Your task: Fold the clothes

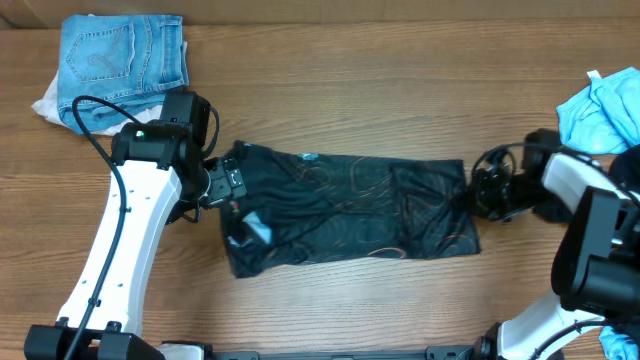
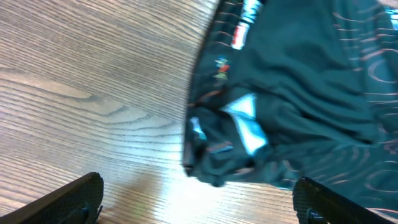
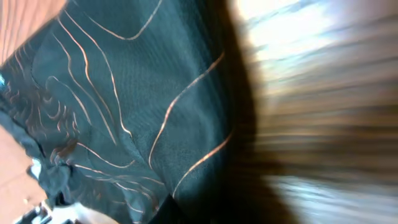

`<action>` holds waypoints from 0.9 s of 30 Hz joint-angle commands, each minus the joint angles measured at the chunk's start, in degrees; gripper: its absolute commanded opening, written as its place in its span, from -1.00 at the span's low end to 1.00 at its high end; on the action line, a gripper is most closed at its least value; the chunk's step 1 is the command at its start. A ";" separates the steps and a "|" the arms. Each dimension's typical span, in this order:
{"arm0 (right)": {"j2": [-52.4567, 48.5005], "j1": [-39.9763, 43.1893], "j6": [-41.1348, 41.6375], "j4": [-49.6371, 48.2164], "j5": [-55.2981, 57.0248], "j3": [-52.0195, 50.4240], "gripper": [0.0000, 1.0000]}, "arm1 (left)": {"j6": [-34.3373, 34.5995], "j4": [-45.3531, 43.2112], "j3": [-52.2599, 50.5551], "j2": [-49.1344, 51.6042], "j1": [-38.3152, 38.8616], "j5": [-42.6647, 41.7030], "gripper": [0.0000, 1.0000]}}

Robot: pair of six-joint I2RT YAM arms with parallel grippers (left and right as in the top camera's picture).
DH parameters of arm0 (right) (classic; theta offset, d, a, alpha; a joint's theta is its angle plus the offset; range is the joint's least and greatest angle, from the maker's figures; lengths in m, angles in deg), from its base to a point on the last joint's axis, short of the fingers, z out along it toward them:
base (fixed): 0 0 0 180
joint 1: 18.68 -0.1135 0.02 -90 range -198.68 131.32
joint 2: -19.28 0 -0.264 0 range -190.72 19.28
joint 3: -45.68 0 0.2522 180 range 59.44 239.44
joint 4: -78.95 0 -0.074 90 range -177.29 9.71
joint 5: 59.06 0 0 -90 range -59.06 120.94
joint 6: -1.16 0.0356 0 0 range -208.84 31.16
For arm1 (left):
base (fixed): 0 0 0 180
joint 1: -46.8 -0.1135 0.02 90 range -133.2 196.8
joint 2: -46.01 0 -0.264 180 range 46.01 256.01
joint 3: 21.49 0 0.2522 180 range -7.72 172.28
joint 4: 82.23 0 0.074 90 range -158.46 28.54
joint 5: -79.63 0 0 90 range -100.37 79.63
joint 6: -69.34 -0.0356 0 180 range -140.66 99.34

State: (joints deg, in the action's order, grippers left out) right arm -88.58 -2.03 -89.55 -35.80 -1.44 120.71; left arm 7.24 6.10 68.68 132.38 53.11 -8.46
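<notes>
Jeans and blue cloth flank jersey; left pincer gapes, right pincer pinches its edge.

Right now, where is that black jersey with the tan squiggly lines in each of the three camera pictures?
Overhead: the black jersey lies spread out at the middle of the table.
Left wrist: it fills the upper right, its crumpled end toward the centre.
Right wrist: it covers the left half, seen very close.
Shared landmark: the wood grain of the table beside the cloth in every view.
</notes>
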 commanded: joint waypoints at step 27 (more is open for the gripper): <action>7.78 -21.40 19.26 14.91 33.48 16.57 -0.92 | -1.33 -0.11 0.15 -0.02 0.22 -0.48 1.00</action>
State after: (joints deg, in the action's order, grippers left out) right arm -83.66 -21.55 -72.67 -21.62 29.95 134.35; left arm 7.26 6.08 68.68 132.38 53.11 -8.48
